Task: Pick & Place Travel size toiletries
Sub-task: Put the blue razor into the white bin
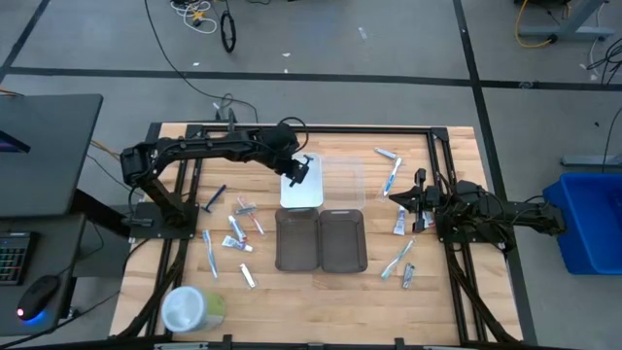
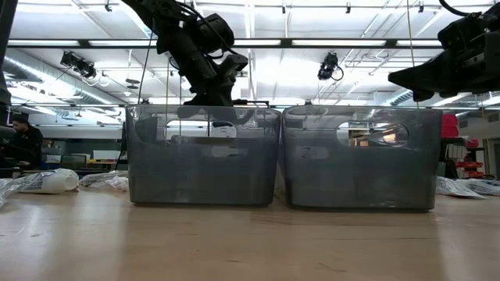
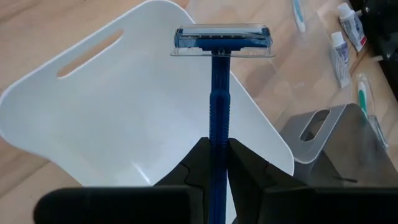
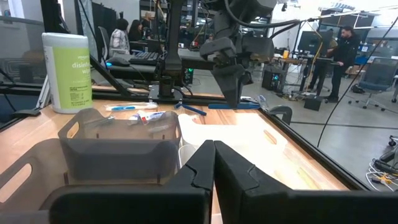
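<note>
My left gripper [image 1: 296,171] hangs over the white tray [image 1: 302,185], shut on a blue razor [image 3: 219,93]. The razor's head [image 3: 222,40] wears a clear cover and points away from the fingers, above the tray's inside [image 3: 137,112]. More travel size toiletries lie loose on the wood: small tubes and a toothbrush at the left [image 1: 238,228], another blue razor [image 1: 216,197], and tubes and toothbrushes at the right [image 1: 398,222]. My right gripper [image 1: 397,197] waits shut at the table's right side, level, touching nothing. My left gripper pinches the razor's blue handle [image 3: 217,140] between its two fingers, at the end away from the head. The fingers slant down from the table's left and far side, and the handle runs on along them. The razor is lifted clear, its head out over the white tray.
Two grey trays [image 1: 296,238] [image 1: 342,238] stand side by side near of the white tray, and a clear tray [image 1: 342,180] stands to its right. A round white-and-green container [image 1: 191,309] stands at the near left corner. People show in the room behind.
</note>
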